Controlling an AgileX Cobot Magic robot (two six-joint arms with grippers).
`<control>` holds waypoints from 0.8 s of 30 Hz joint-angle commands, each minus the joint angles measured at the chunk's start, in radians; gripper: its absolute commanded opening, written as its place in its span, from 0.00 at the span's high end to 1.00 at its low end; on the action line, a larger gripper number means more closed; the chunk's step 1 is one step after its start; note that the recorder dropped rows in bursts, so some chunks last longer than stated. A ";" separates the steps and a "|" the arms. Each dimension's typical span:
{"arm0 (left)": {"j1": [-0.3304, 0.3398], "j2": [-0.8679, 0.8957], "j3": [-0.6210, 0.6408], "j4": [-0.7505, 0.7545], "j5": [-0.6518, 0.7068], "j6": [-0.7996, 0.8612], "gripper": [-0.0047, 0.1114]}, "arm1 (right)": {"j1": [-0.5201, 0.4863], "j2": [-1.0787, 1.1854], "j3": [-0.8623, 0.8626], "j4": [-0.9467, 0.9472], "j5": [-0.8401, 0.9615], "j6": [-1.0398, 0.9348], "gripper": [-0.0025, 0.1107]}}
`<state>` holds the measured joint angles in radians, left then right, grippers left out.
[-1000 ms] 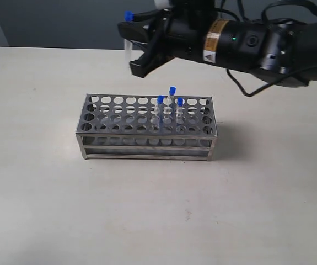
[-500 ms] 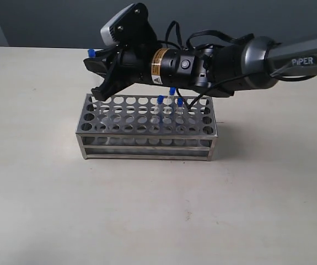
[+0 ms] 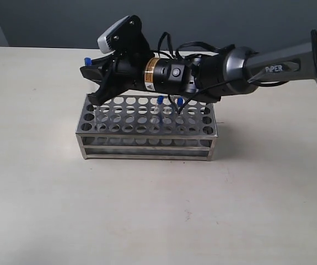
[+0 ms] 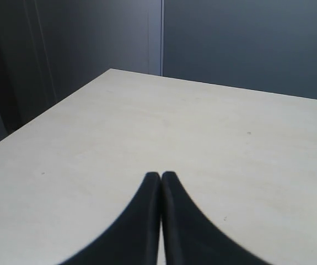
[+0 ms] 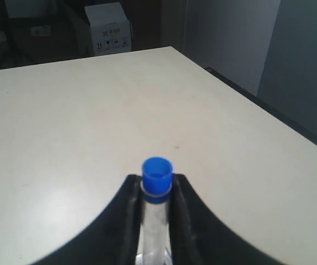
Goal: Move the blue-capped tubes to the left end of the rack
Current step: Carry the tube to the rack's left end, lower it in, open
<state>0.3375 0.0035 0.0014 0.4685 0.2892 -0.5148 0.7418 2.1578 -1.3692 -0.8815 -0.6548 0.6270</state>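
At the left end of the rack (image 3: pixel 147 144), the right gripper (image 3: pixel 89 85) hangs over the outermost holes, having reached across from the right side of the scene. Its jaws are clamped on a held tube (image 3: pixel 85 59), whose blue cap pokes out above the upper finger. The clear body runs down between the jaws towards the top plate. Against the metal, I cannot tell whether its lower end has entered a hole. In the right wrist view the same held tube (image 5: pixel 157 175) sits squeezed between the two black fingers (image 5: pixel 128 210), cap uppermost, in the right gripper (image 5: pixel 155 183).

The silver rack stands on the pale table (image 3: pixel 48 210) with its long side facing near. A light grey camera housing (image 3: pixel 117 33) sits on top of the wrist, just above the rack's left half. Right of the middle, two more blue-capped tubes (image 3: pixel 160 100) stand upright in holes towards the far rows. They are close together, and the black arm (image 3: pixel 230 66) passes just behind and above them. That arm stretches away to the right edge.

Over a bare part of the table, the left gripper (image 4: pixel 161 179) has its fingertips pressed together with nothing between them.
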 commanded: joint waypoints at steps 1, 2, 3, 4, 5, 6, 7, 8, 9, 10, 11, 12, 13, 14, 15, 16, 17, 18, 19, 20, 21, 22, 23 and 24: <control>0.001 -0.004 -0.001 -0.002 0.000 -0.002 0.95 | -0.001 0.030 -0.005 -0.001 -0.011 0.002 0.97; 0.001 -0.004 -0.001 -0.002 0.000 -0.002 0.95 | -0.001 0.035 -0.005 -0.001 -0.011 0.002 0.96; 0.001 -0.004 -0.001 -0.002 0.000 -0.002 0.95 | -0.001 0.039 -0.005 -0.001 -0.011 0.002 0.93; 0.001 -0.004 -0.001 -0.002 0.000 -0.002 0.95 | -0.001 0.043 -0.005 -0.001 -0.011 0.002 0.89; 0.001 -0.004 -0.001 -0.002 0.000 -0.002 0.95 | -0.001 0.047 -0.005 -0.001 -0.011 0.002 0.83; 0.001 -0.004 -0.001 -0.002 0.000 -0.002 0.95 | -0.001 0.051 -0.010 -0.001 -0.008 0.002 0.78; 0.001 -0.004 -0.001 -0.002 0.000 -0.002 0.95 | -0.001 0.056 -0.011 -0.001 -0.005 0.002 0.73; 0.001 -0.004 -0.001 -0.002 0.000 -0.002 0.95 | -0.001 0.058 -0.011 -0.001 -0.007 0.002 0.69; 0.001 -0.004 -0.001 -0.002 0.000 -0.002 0.95 | -0.001 0.058 -0.011 -0.001 -0.007 0.002 0.66; 0.001 -0.004 -0.001 -0.002 0.000 -0.002 0.95 | -0.001 0.058 -0.011 -0.001 -0.007 0.004 0.64; 0.001 -0.004 -0.001 -0.002 0.000 -0.002 0.95 | -0.001 0.058 -0.011 -0.001 -0.007 0.004 0.64; 0.001 -0.004 -0.001 -0.002 0.000 -0.002 0.95 | -0.001 0.058 -0.011 -0.001 -0.007 0.004 0.64; 0.001 -0.004 -0.001 -0.002 0.000 -0.002 0.95 | -0.001 0.056 -0.011 -0.001 -0.007 0.004 0.64; 0.001 -0.004 -0.001 0.000 0.000 -0.002 0.95 | -0.001 0.053 -0.011 -0.001 -0.008 0.006 0.64; 0.001 -0.004 -0.001 0.000 0.000 -0.002 0.95 | -0.001 0.047 -0.011 -0.001 -0.004 0.018 0.64; 0.001 -0.004 -0.001 0.000 0.000 -0.002 0.95 | -0.003 0.035 -0.011 -0.001 0.006 0.054 0.64; 0.001 -0.004 -0.001 0.000 0.000 -0.002 0.95 | -0.007 0.015 -0.011 -0.001 0.035 0.114 0.64; 0.001 -0.004 -0.001 0.000 0.000 -0.002 0.95 | -0.009 -0.013 -0.011 -0.006 0.067 0.170 0.64; 0.001 -0.004 -0.001 0.000 0.000 -0.002 0.95 | -0.016 -0.044 -0.011 -0.024 0.115 0.235 0.64; 0.001 -0.004 -0.001 0.000 0.000 -0.002 0.95 | -0.025 -0.080 -0.011 -0.056 0.155 0.282 0.64; 0.001 -0.004 -0.001 0.000 0.000 -0.002 0.95 | -0.035 -0.109 -0.011 -0.097 0.181 0.307 0.64; 0.001 -0.004 -0.001 0.000 0.000 -0.002 0.95 | -0.047 -0.145 -0.009 -0.154 0.197 0.317 0.64; 0.001 -0.004 -0.001 0.000 0.002 -0.002 0.95 | -0.061 -0.185 -0.001 -0.208 0.206 0.320 0.64; 0.001 -0.004 -0.001 0.000 0.002 -0.002 0.95 | -0.072 -0.217 0.009 -0.239 0.213 0.324 0.64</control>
<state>0.3375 0.0035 0.0014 0.4685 0.2892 -0.5148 0.7028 2.0384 -1.3739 -1.0223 -0.4753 0.9088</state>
